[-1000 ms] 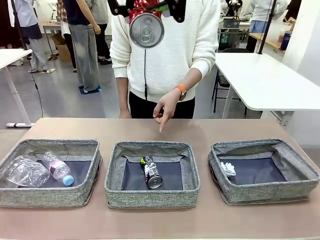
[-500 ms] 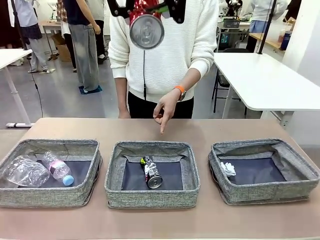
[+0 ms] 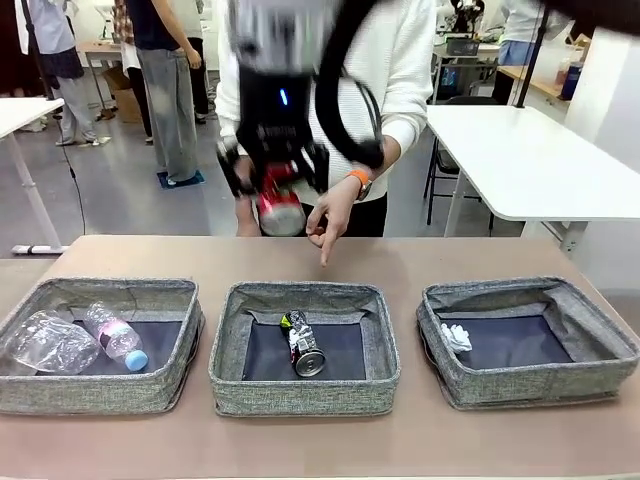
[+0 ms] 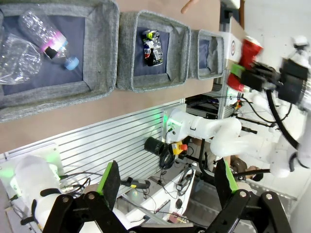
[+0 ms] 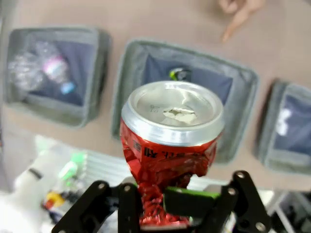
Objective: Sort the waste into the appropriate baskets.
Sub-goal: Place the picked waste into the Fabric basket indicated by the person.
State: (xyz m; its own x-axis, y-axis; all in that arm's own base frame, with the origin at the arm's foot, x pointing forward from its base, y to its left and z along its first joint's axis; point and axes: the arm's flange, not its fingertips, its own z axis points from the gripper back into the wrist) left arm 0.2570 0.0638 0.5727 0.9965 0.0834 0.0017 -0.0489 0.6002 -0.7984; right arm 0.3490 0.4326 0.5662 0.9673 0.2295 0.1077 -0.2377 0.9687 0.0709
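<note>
Nearest the robot, 3 bins sit in a row on the desk (image 3: 420, 440). The left bin (image 3: 100, 388) holds a crushed bottle (image 3: 48, 342) and a capped bottle (image 3: 115, 335). The middle bin (image 3: 300, 392) holds a black-silver can (image 3: 303, 345). The right bin (image 3: 520, 385) holds a paper wad (image 3: 456, 337).

Above the desk's far edge, beyond the middle bin, the right tool (image 3: 278, 195) hangs pointing down, pinching a dented red can (image 3: 279, 208) by its crumpled lower half. Its wrist view shows the can's silver top facing the bins. The left tool (image 4: 167, 187) is spread, holds nothing, and hangs high, well off to the side.

Farther off, a person's hand (image 3: 330, 215) points 1 finger down at the desk just behind the middle bin.

The step in hand looks like carrying the red can to its bin. With a can already there and the finger aimed that way, the middle bin is the likely target. The tool is motion-blurred, so its exact height is hard to judge. The next move calls for bringing the can nearer, over the bin's dark floor, clear of the black-silver can and the soft walls, then letting go.
</note>
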